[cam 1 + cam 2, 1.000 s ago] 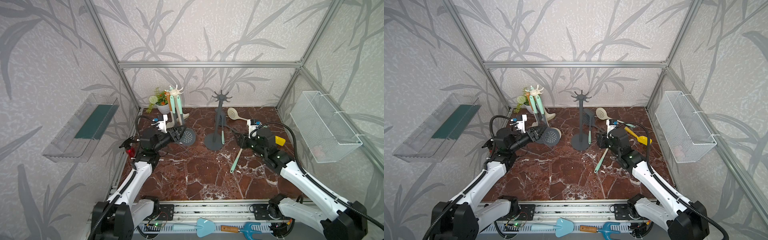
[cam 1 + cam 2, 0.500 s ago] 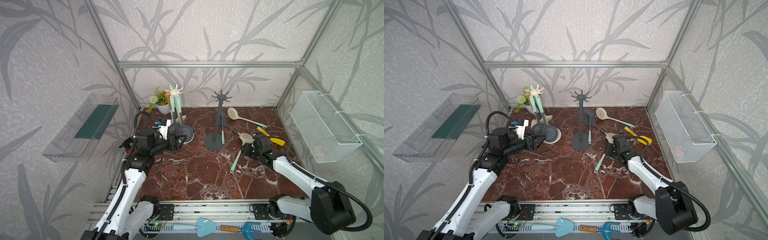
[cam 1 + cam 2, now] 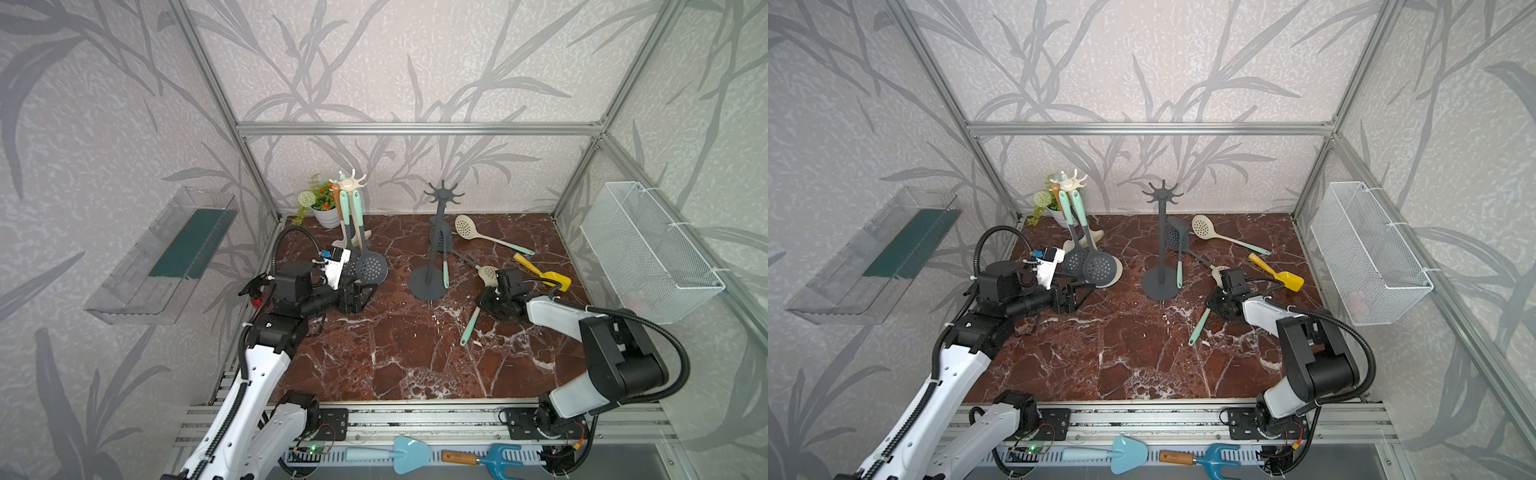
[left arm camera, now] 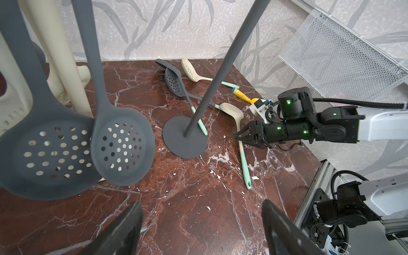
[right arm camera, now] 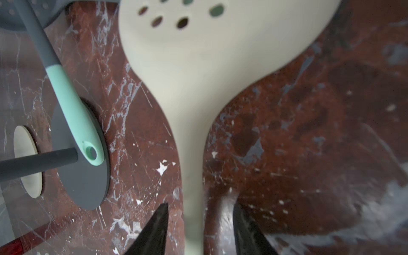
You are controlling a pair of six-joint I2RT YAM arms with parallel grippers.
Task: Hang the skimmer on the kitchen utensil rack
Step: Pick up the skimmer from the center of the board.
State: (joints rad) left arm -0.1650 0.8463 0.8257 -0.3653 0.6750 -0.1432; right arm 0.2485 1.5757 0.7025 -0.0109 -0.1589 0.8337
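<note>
— What is the surface like?
— A red-brown marble table [image 3: 395, 357] with white veins, flecked pale in places. Walls papered in a grey leaf pattern close it in at the back and both sides, set in an aluminium frame.
— Anything on the walls?
— A clear plastic shelf [image 3: 162, 257] on the left arm's side and a white wire basket [image 3: 648, 257] on the right arm's side. A potted plant [image 3: 320, 205] stands in the back corner.
— And the skimmer?
— The cream skimmer [image 3: 471, 322] with the mint handle lies on the marble, near the round base of the grey rack [image 3: 436, 232]. The right tool [image 3: 482, 297] sits low over it, jaws apart and straddling the handle just behind the bowl. The right wrist view shows a gap on each side, so nothing is clamped.
— The left tool?
— The left tool [image 3: 368, 296] is spread wide and holds nothing. It is close to the cream rack [image 3: 348, 187], where two hanging grey skimmers [image 3: 372, 266] dangle just above the table.
— Other clutter?
— A second cream skimmer [image 3: 465, 226] and a yellow scoop [image 3: 544, 274] lie toward the back right. Two grey utensils [image 3: 439, 239] lie by the grey rack's base, one mint handle resting on it. A blue trowel [image 3: 399, 455] and a garden fork [image 3: 490, 459] lie on the front rail.
</note>
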